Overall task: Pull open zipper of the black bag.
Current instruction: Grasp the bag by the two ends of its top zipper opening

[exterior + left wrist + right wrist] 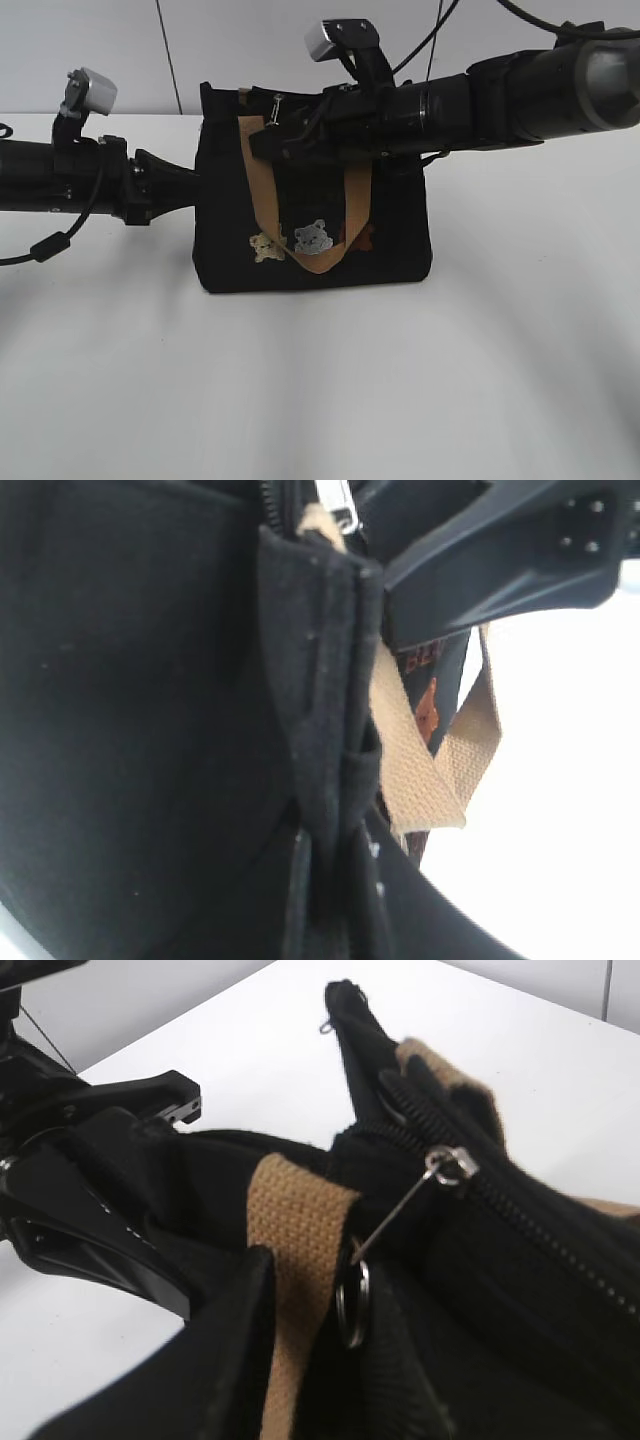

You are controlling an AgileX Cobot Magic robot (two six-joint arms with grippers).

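1. Black bag (230,200) stands upright mid-desk (320,400), we see.
2. Our left hand (190,185) pinches the bag's left end, nearly closed.
3. Our right hand (310,1360) is closing around the zipper (452,1168) ring at the bag's top.

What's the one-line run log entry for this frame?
left gripper: shut on bag end | right gripper: around ring pull, grip unclear | zipper: near left end, track looks closed | stage: pull not yet done
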